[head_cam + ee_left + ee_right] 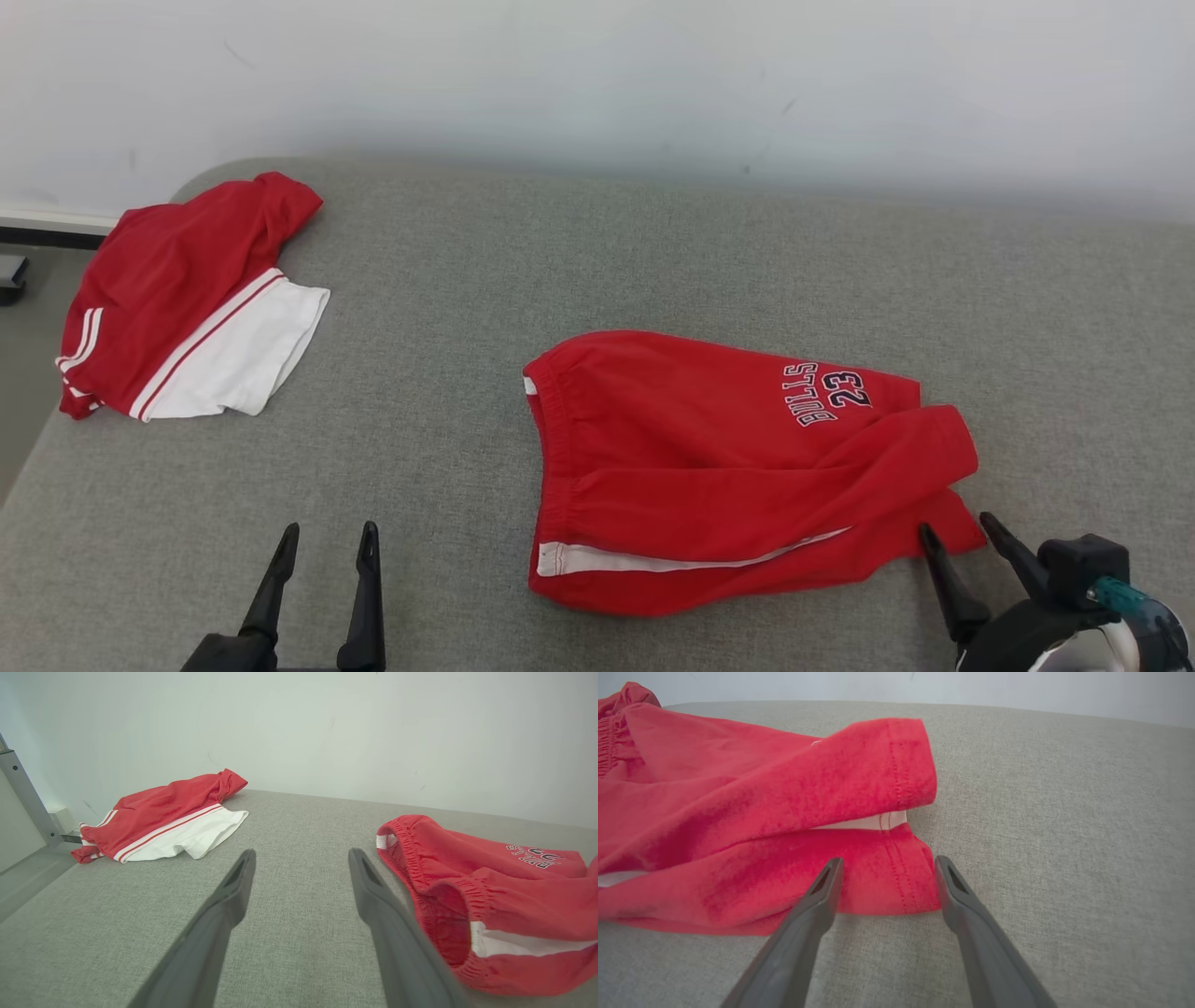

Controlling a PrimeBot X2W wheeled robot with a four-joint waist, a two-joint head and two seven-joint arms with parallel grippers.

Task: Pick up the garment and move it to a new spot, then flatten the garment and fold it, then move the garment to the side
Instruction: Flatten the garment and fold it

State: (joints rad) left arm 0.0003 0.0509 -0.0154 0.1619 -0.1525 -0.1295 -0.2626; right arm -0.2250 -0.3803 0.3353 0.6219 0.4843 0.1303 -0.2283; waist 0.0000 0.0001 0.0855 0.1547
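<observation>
Red cloth first: the shorts (728,467) lie on the grey padded table (653,233), a little to the right of the middle in my head view and on the side near to me. They are not flat; one leg is folded over the other, and a white stripe (653,560) runs along the near side. The elastic waistband (551,439) points to the robot's left, and the dark print "BULLS 23" (826,392) reads sideways from my place. My right gripper (954,523) stands at the leg end of the shorts with its two fingers spread and nothing held between them. In the right wrist view the hem corner (896,886) lies in the gap between the fingertips; I think one tip is just at the edge of the cloth, but I cannot tell if it really touches. My left gripper (330,528) is also spread wide and holds nothing. It hangs over bare table, to the left of the waistband and apart from it. Far at the left back corner of the table lies a second garment (187,299), red with a white part, well apart from the shorts. Behind the table stands a pale wall (597,75).
</observation>
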